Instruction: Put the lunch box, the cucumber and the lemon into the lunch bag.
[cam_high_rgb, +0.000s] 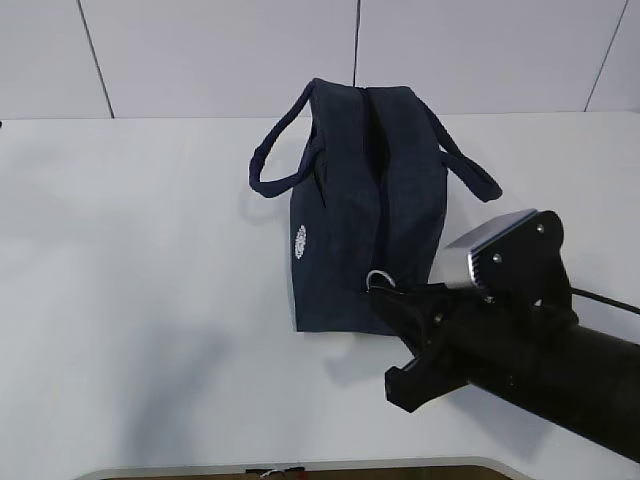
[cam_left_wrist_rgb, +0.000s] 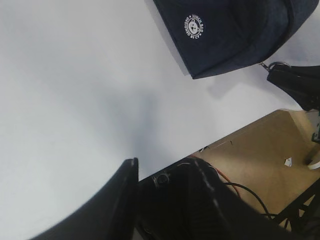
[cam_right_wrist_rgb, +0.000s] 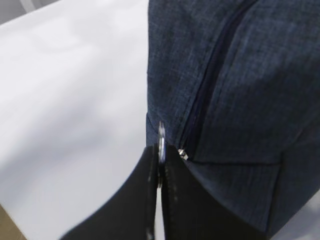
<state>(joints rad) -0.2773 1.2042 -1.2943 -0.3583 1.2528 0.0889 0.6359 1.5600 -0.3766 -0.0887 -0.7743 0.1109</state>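
The lunch bag (cam_high_rgb: 365, 200) stands on the white table, dark navy, its zipper open and its two handles hanging to the sides. It also shows in the left wrist view (cam_left_wrist_rgb: 235, 35) and in the right wrist view (cam_right_wrist_rgb: 240, 75). My right gripper (cam_high_rgb: 385, 300) is at the bag's near end, shut on the silver ring pull (cam_right_wrist_rgb: 161, 140) of the zipper. My left gripper (cam_left_wrist_rgb: 165, 175) hangs open and empty over the table's front edge, left of the bag, and is out of the exterior view. The lunch box, the cucumber and the lemon are not in view.
The white table (cam_high_rgb: 140, 300) spreads left and in front of the bag. Its front edge (cam_left_wrist_rgb: 235, 132) runs above brown floor with cables (cam_left_wrist_rgb: 240, 187). A pale panelled wall (cam_high_rgb: 220, 50) stands behind.
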